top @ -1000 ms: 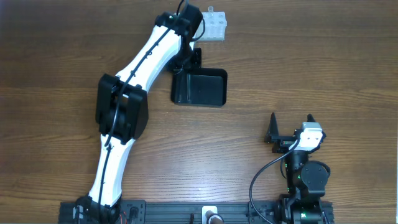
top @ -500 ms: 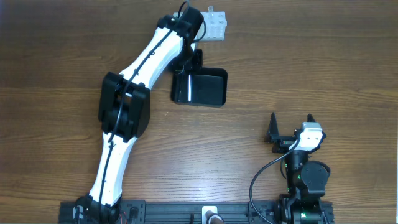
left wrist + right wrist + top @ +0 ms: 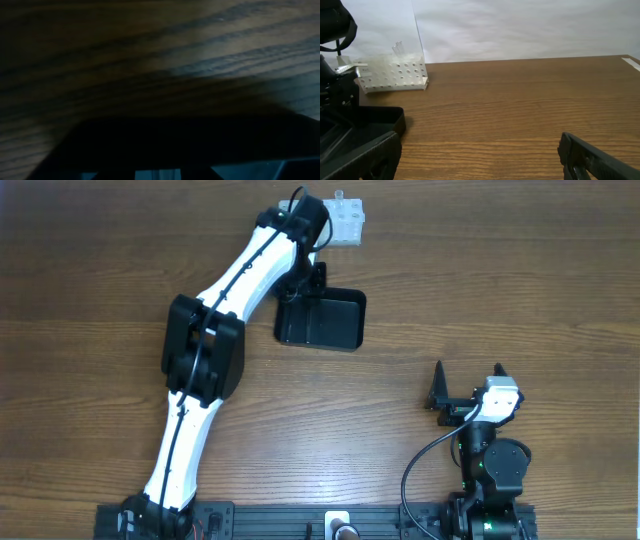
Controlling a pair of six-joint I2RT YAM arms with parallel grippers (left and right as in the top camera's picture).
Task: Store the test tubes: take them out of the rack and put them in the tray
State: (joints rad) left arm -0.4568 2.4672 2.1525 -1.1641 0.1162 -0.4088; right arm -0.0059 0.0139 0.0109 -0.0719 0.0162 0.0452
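The clear test tube rack (image 3: 347, 222) stands at the far side of the table, with a tube (image 3: 340, 195) sticking up from it. In the right wrist view the rack (image 3: 395, 75) also holds an upright tube (image 3: 399, 47). The black tray (image 3: 335, 320) lies just in front of the rack, and I cannot make out a tube in it. My left gripper (image 3: 312, 278) hangs over the tray's far left corner, between tray and rack. The left wrist view looks close along the tray's dark rim (image 3: 175, 135). My right gripper (image 3: 467, 385) rests open and empty near its base.
Bare wooden tabletop (image 3: 520, 280) surrounds tray and rack. The left arm's white links (image 3: 240, 275) stretch diagonally across the left half of the table. A white wall (image 3: 530, 25) stands behind the table's far edge.
The left arm has shifted slightly to the right near the tray's far left corner. A bright white streak seen in the tray's left side half a second ago has gone. The right arm is still.
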